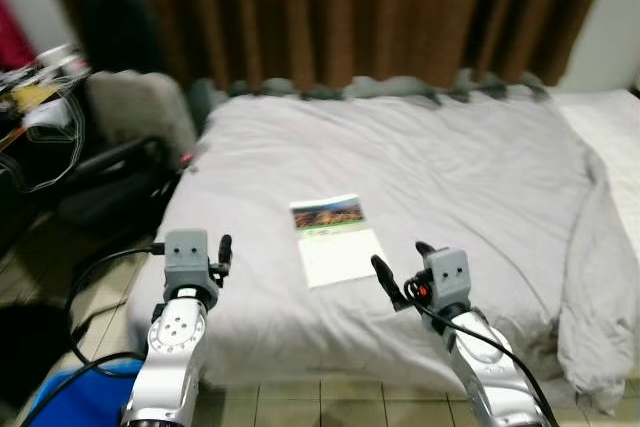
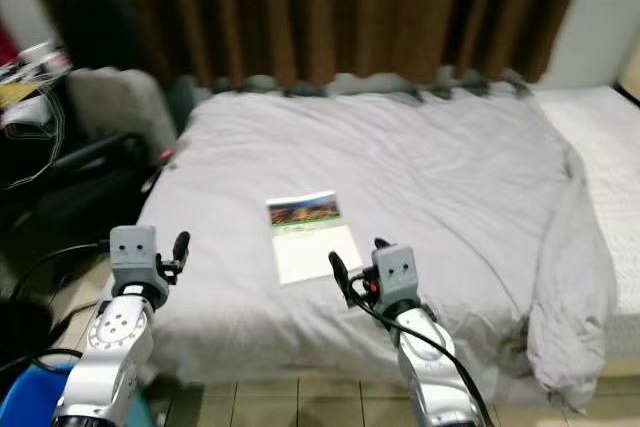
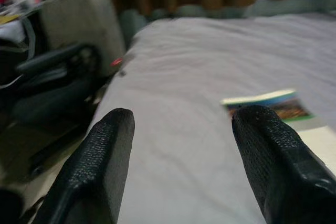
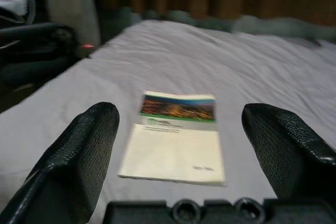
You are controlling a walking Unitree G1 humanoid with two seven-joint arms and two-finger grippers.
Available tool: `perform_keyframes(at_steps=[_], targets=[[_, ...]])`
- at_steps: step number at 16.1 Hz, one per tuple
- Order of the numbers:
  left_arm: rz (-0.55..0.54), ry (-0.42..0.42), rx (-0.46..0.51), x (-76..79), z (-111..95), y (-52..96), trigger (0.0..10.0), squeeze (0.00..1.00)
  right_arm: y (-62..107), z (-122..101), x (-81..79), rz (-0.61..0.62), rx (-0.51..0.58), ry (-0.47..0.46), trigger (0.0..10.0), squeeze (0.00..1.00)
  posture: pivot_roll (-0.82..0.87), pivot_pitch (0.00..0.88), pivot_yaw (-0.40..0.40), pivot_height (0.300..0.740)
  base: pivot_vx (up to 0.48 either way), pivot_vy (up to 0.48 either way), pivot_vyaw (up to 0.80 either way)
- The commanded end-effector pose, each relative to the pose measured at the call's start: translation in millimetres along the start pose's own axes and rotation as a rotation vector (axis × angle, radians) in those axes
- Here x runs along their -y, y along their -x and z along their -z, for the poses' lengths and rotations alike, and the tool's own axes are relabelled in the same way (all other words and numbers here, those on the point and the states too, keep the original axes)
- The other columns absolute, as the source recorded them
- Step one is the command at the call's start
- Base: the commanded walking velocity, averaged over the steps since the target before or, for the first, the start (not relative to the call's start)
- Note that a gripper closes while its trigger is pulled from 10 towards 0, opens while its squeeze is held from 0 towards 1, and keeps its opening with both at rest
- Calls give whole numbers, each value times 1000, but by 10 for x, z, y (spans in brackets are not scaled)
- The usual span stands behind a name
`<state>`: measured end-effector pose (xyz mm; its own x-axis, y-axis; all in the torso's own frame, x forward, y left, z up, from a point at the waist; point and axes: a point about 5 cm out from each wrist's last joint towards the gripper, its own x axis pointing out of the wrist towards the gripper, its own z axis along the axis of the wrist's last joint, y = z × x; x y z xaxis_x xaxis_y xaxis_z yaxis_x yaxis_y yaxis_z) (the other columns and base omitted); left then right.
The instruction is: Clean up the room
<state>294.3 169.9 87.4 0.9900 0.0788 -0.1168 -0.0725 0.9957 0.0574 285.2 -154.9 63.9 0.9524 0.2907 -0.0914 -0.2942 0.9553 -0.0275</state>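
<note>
— Booklet [image 1: 333, 238] first: how do the jaws stand to it?
— Right gripper [image 4: 181, 145] has its jaws spread wide with nothing between them, aimed straight at the booklet, which lies flat just beyond the fingers [image 4: 79, 156]. No contact.
— And the left gripper [image 3: 184, 156]?
— Jaws also wide apart and empty. It hovers at the bed's near left corner, pointing along the cover; the booklet sits off to the side of its line.
— Where exactly is the booklet?
— On the grey bed [image 1: 450, 157], near the front edge, roughly midway between the two arms. Its far end carries a coloured picture strip; the near part is plain white.
— Around that?
— A dark chair [image 1: 110, 187] stands left of the bed, a cluttered tabletop [image 1: 35, 97] behind it, brown curtains [image 1: 330, 7] at the head. Tiled floor [image 1: 330, 402] below.
</note>
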Motion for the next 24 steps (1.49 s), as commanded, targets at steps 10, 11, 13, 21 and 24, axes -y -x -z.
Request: perform_keyframes(at_steps=[10, 11, 13, 21, 24], targets=[[32, 15, -5, 114, 27, -21, 10000, 0, 71, 57, 137, 40, -29, -20, 10000, 31, -16, 0, 23, 740, 423, 0, 0], [29, 14, -9, 105, 40, -14, 10000, 0, 73, 62, 139, 40, -31, -21, 10000, 31, -13, 0, 21, 740, 424, 0, 0], [22, 15, -12, 100, 54, -11, 10000, 0, 76, 70, 142, 36, -35, -20, 10000, 31, -10, 0, 18, 740, 426, 0, 0], [26, 61, -94, 107, 221, 33, 10000, 0, 119, 150, 116, -9, -85, 4, 10000, 31, -18, 0, 16, 740, 434, 0, 0], [64, 37, -140, 106, 293, -76, 10000, 0, 212, 212, 76, -40, -116, 31, 10000, 31, -39, 16, 2, 740, 0, 0, 0]])
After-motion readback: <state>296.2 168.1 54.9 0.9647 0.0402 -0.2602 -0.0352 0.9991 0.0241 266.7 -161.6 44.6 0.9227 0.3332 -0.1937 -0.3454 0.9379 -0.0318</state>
